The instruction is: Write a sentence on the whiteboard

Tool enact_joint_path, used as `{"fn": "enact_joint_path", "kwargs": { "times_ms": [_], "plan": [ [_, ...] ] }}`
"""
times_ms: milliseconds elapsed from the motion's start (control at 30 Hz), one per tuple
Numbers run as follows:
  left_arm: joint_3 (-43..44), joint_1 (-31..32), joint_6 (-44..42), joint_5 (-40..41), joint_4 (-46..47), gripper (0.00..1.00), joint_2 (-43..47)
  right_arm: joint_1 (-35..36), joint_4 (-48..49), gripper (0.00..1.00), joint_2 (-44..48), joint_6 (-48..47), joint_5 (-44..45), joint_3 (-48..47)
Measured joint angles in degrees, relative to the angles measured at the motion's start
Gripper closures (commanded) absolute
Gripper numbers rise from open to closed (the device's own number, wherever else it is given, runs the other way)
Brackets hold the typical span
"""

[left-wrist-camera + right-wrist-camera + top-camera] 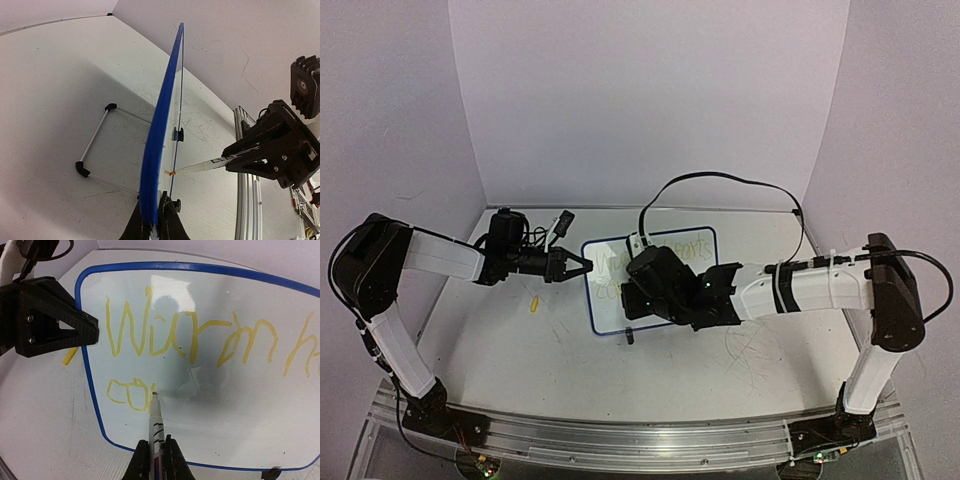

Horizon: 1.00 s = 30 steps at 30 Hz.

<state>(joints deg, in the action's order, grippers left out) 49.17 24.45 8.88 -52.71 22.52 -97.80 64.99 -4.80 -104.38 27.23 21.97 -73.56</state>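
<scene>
The whiteboard (608, 300) stands tilted on the table, its blue frame (89, 380) curving round the white face. On it is the sentence (190, 335) in yellow: a top line starting "Warm" and a short second line (127, 392) of a few letters. My left gripper (156, 212) is shut on the board's left edge (159, 125). My right gripper (156, 444) is shut on a white marker (156, 420). The marker's tip (154, 392) touches the board at the end of the second line. From above, the right wrist hides the board's middle.
A yellow marker cap (533, 304) lies on the table left of the board. Behind the board, a wire stand (95, 145) props it up, and a black foot (630, 337) sits at its lower edge. Grey scratch marks (750, 345) cover the tabletop. An aluminium rail (620, 440) runs along the near edge.
</scene>
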Motion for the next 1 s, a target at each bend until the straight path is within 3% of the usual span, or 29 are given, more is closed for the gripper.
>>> {"fn": "enact_joint_path", "kwargs": {
  "times_ms": [1000],
  "plan": [
    [0.0,0.0,0.0,0.0,0.0,1.00,0.0,0.4,-0.2,1.00,1.1,4.6,-0.9,4.2]
  ]
}}
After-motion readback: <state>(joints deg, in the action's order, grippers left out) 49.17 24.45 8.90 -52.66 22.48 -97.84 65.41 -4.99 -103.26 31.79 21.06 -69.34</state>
